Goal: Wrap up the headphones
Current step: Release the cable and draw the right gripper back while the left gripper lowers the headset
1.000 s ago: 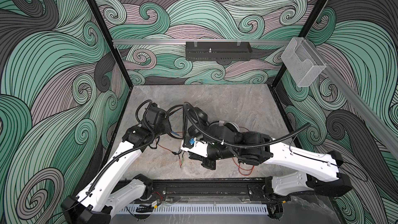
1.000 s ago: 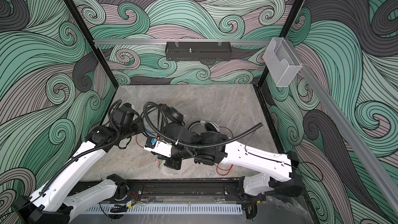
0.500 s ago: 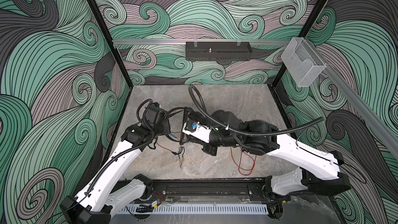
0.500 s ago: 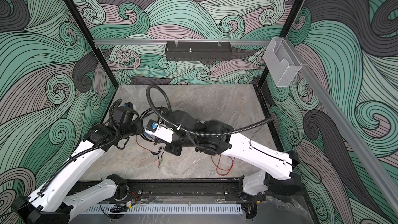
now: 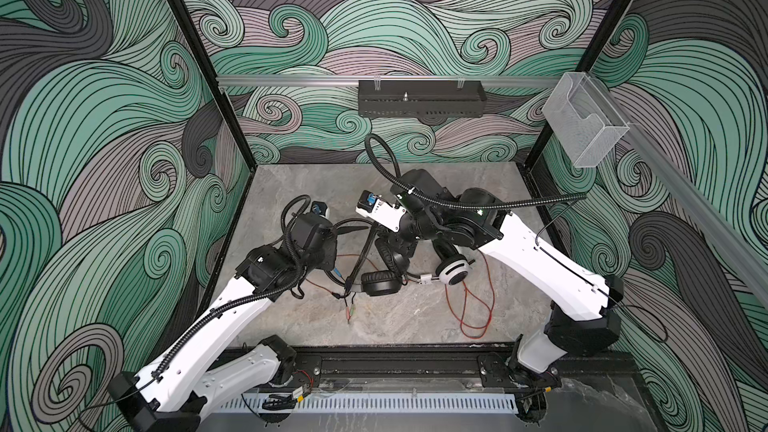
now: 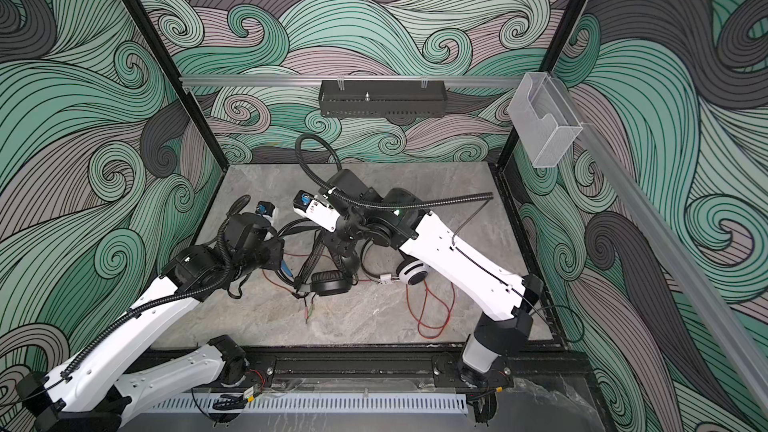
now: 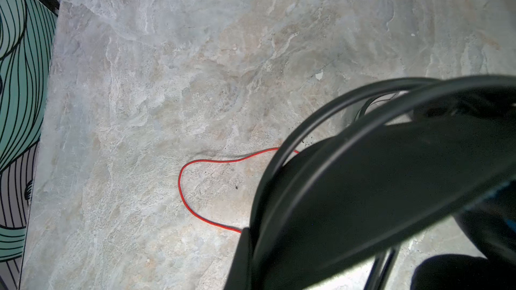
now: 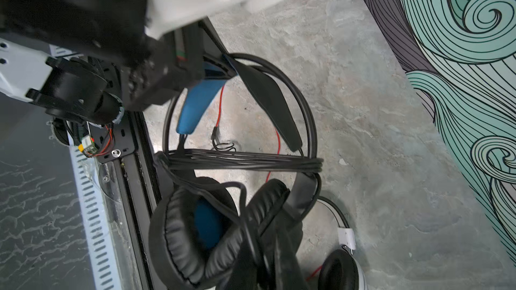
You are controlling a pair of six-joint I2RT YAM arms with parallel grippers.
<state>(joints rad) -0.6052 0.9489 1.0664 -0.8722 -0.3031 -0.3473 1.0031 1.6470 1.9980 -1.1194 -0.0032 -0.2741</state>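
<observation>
Left pincer (image 8: 206, 73) clamped tight on black headset (image 5: 378, 283) at blue-lined headband, band held above counter (image 5: 291, 184), ear cups low near counter middle. Black cable (image 8: 237, 160) wound in several turns across band. Right pincer (image 5: 398, 252) narrow, pinching black cable strand by ear cups. White headset (image 5: 455, 272) just beside, red cable (image 5: 469, 309) loose on counter.

Grey marbled surface (image 5: 415, 317) between wave-patterned walls (image 5: 83, 118); a black tray (image 5: 422, 98) and a clear box (image 5: 584, 122) hang on rails (image 5: 291, 81).
</observation>
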